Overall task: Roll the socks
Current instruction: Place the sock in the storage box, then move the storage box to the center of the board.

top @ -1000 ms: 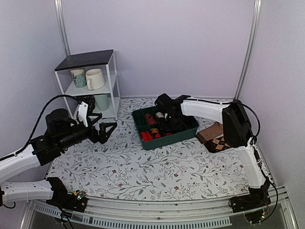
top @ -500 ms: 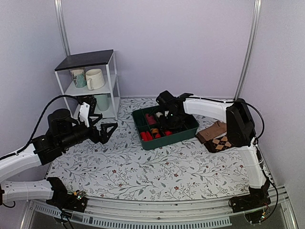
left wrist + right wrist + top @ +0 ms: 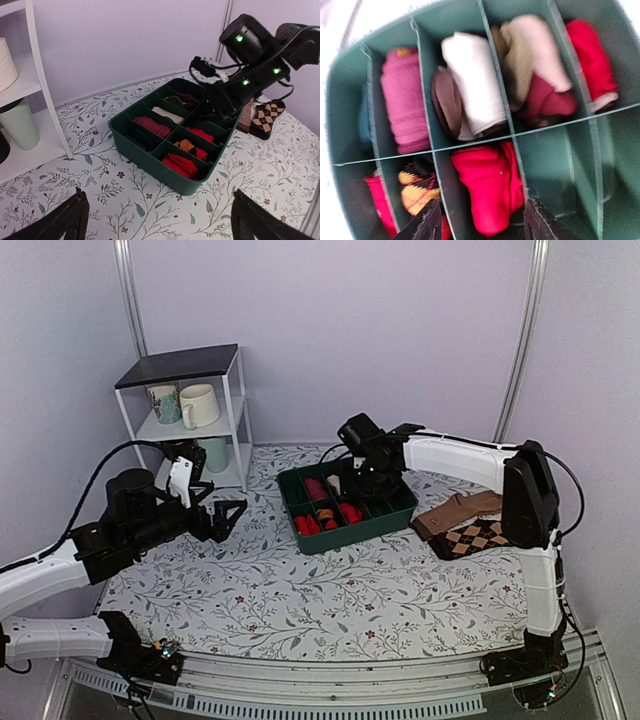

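Observation:
The red socks (image 3: 490, 192) are a compact roll lying in a front-row compartment of the green tray (image 3: 470, 145). My right gripper (image 3: 482, 225) hangs open just above that roll, one finger on each side, not touching it. In the top view the roll (image 3: 350, 512) lies in the tray (image 3: 355, 537) under the right gripper (image 3: 368, 485). It also shows in the left wrist view (image 3: 200, 134). My left gripper (image 3: 225, 515) is open and empty above the table left of the tray, and its wrist view (image 3: 162, 230) looks toward the tray (image 3: 150, 167).
The other compartments hold rolled socks: pink (image 3: 402, 105), white (image 3: 475, 82), beige (image 3: 535, 55), an orange argyle roll (image 3: 415, 187). A tan sock (image 3: 455, 512) and a brown argyle sock (image 3: 478, 537) lie right of the tray. A white shelf (image 3: 190, 405) with mugs stands back left.
My right gripper has risen over the tray, uncovering the red roll in its compartment. The left arm has barely moved.

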Motion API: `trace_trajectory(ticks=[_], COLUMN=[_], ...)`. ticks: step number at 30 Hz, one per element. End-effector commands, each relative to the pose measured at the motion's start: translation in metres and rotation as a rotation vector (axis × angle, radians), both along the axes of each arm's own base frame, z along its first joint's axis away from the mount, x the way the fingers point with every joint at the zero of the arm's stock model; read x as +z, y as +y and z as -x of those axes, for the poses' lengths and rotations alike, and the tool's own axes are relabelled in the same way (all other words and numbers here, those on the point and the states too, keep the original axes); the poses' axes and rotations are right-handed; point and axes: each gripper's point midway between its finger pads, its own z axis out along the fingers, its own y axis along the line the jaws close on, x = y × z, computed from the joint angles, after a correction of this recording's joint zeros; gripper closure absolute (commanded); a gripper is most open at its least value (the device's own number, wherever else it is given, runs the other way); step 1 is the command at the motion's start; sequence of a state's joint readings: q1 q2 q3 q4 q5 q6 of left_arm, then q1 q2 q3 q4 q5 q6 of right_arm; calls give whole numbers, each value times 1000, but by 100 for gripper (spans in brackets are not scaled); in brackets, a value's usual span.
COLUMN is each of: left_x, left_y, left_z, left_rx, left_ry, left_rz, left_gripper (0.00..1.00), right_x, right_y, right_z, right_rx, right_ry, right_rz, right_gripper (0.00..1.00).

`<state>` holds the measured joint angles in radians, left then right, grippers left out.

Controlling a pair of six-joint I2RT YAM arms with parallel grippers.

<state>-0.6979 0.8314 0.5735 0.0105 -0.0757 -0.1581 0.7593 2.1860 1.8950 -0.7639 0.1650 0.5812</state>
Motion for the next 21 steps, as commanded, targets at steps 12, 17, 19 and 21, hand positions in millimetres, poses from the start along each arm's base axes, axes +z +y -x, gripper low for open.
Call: trace_trajectory(ticks=[12,17,19,21], left_x=[-22,-20,-23,-26], left_y=[-11,-15,-16,-18], left_z=[-26,-32,-34,-36], left_rx=[49,54,59,59], left_ry=[107,94,103,117], left_rz=[-37,-6,-3,-3], left_gripper=[0,1,1,1], right_x=[43,28,22,16], right_y=[-91,-80,-75,-71], right_z=[-7,-12,-14,-14], right_rx=[26,184,227,264], right_ry=[-66,-65,-64,-61], right_rz=[-79,-24,-15,-13], right_gripper=[43,48,50,53])
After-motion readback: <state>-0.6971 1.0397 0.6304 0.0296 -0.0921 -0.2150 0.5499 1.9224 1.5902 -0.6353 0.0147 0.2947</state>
